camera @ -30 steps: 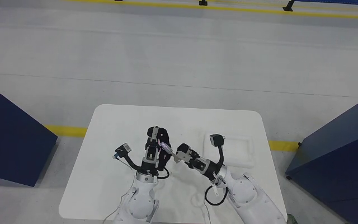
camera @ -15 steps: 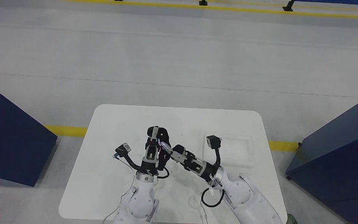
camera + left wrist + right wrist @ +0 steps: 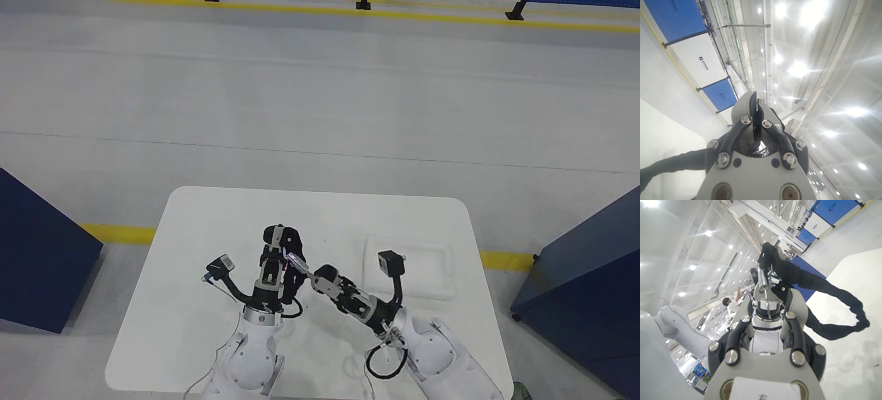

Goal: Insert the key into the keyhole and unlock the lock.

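Note:
Over the middle of the white table (image 3: 190, 260), my left gripper (image 3: 287, 256) points upward and is shut on the silver lock (image 3: 763, 279). In the left wrist view its fingers (image 3: 753, 106) press close together. The lock's keyhole end (image 3: 764, 287) faces my right gripper (image 3: 770, 294). The key (image 3: 767, 304) shows edge-on as a thin metal strip, with its tip at the keyhole. It lies between the right gripper's fingers (image 3: 795, 306), which stand wide apart and touch neither side of it. In the top view the right gripper (image 3: 322, 274) sits just right of the left one.
A flat white tray (image 3: 425, 265) lies on the table's right half, behind the right arm. A black cloth sleeve (image 3: 844, 313) loops off the left arm close to the table. Dark blue barriers (image 3: 40, 260) stand beyond both table sides.
The right gripper moved left toward the lock half a second ago, then shifted slightly back. The left gripper with the lock has not moved.

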